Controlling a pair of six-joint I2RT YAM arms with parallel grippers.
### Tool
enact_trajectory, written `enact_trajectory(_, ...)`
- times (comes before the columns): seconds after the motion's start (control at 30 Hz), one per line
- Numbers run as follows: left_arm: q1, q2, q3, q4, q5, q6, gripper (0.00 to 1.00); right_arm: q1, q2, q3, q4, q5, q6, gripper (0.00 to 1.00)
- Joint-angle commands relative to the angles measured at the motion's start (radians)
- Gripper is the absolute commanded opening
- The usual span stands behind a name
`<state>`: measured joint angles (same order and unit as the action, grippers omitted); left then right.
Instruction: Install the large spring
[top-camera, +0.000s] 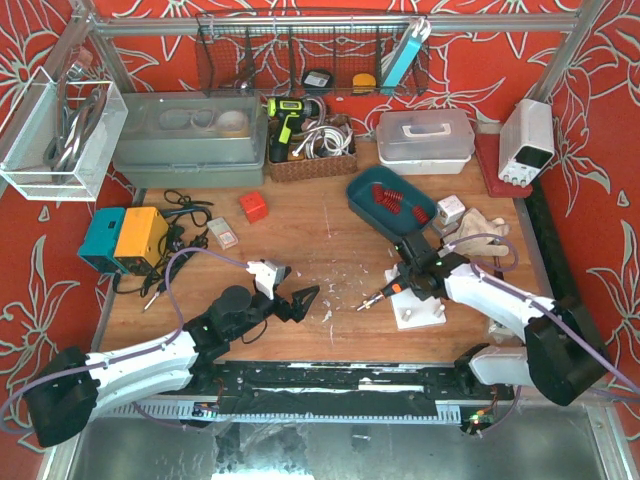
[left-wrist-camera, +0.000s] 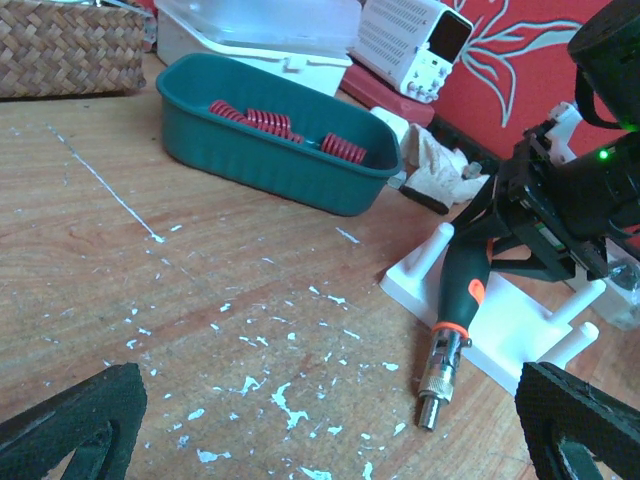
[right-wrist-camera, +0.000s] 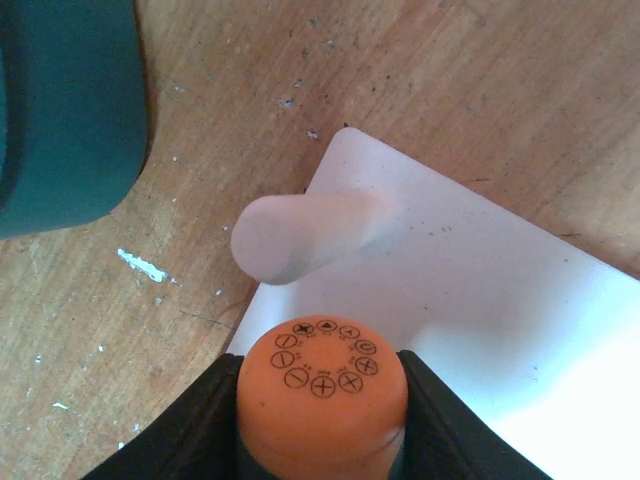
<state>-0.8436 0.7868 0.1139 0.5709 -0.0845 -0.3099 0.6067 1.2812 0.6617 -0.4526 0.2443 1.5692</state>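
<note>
Right pincer (top-camera: 415, 275): closed on the handle end of a screwdriver (left-wrist-camera: 460, 290). In the wrist view its black fingers (right-wrist-camera: 190, 430) press both sides of the orange cap (right-wrist-camera: 322, 385).
Screwdriver: it slants down from the grip with its metal tip touching the desk (top-camera: 300, 240) just beside the white base (left-wrist-camera: 510, 320). The tool lies partly across the base, so I judge it is being cleared away or parked, not used on the spring.
White base: a flat plate with upright pegs, sitting on the desk in front of the right arm. One rounded peg (right-wrist-camera: 310, 235) stands bare right under the wrist camera. It is probably the post a spring slides over, and nothing is on it yet.
Springs (left-wrist-camera: 265, 120): several red ones lie in the green tray (left-wrist-camera: 270, 160), beyond the base and apart from it. Neither pincer touches them. I cannot tell which one is the large one.
Left pincer (top-camera: 298, 302): wide open and empty, well above the desk. It faces the screwdriver and base from well to their left, apparently held back to leave the right arm room.
Stage: early, because no spring has been picked up.
Risk: the screwdriver tip could drag on the desk or nudge the light base.
</note>
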Motion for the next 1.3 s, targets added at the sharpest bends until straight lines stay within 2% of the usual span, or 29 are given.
enact_trajectory(0.0, -0.003, -0.001, 0.021, 0.027, 0.006, 0.012, 1.00, 0.006, -0.062, -0.011, -0.040, 0.049, 0.016, 0.21)
enact_trajectory(0.2, -0.003, 0.000, 0.020, 0.021, -0.004, 0.012, 1.00, 0.007, -0.157, -0.019, -0.045, 0.041, -0.009, 0.00)
enact_trajectory(0.5, -0.003, 0.001, 0.026, -0.001, -0.047, 0.007, 1.00, 0.007, -0.314, 0.001, -0.021, 0.014, -0.101, 0.00)
enact_trajectory(0.63, -0.003, 0.004, 0.030, -0.027, -0.104, 0.000, 1.00, 0.008, -0.332, 0.003, 0.062, -0.025, -0.138, 0.00)
enact_trajectory(0.93, -0.003, 0.008, 0.036, -0.053, -0.162, -0.001, 1.00, 0.042, -0.163, 0.091, 0.255, -0.126, -0.223, 0.00)
enact_trajectory(1.27, -0.003, -0.011, 0.035, -0.073, -0.205, -0.005, 1.00, 0.106, 0.088, 0.269, 0.468, -0.107, -0.304, 0.00)
